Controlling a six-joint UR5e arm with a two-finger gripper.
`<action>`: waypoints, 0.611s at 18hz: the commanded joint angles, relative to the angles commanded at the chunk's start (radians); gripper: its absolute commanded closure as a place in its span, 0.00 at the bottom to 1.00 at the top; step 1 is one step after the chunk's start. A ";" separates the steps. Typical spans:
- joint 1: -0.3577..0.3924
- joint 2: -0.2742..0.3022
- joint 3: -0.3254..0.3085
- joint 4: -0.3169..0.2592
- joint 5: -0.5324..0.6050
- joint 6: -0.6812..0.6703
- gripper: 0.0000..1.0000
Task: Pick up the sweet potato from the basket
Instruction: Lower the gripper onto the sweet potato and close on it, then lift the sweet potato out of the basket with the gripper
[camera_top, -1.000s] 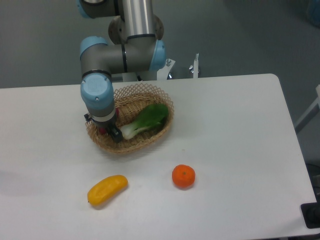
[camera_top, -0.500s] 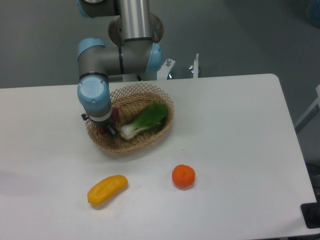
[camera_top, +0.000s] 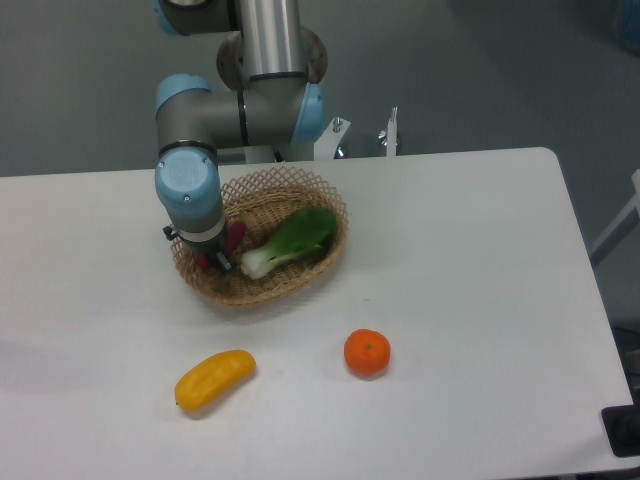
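Down in the basket (camera_top: 300, 283), gripper (camera_top: 220, 261) sits at the sweet potato (camera_top: 235, 238), left of the greens (camera_top: 292, 240); can't tell whether it grips.

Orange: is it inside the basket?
No, the orange sits on the white table, in front of the basket and apart from it.

No readable text – no labels, brands, numbers
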 joint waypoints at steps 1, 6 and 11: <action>0.002 0.011 0.002 0.000 0.002 0.002 0.95; 0.077 0.054 0.040 -0.012 -0.002 0.002 0.95; 0.184 0.084 0.067 -0.012 -0.002 0.000 0.94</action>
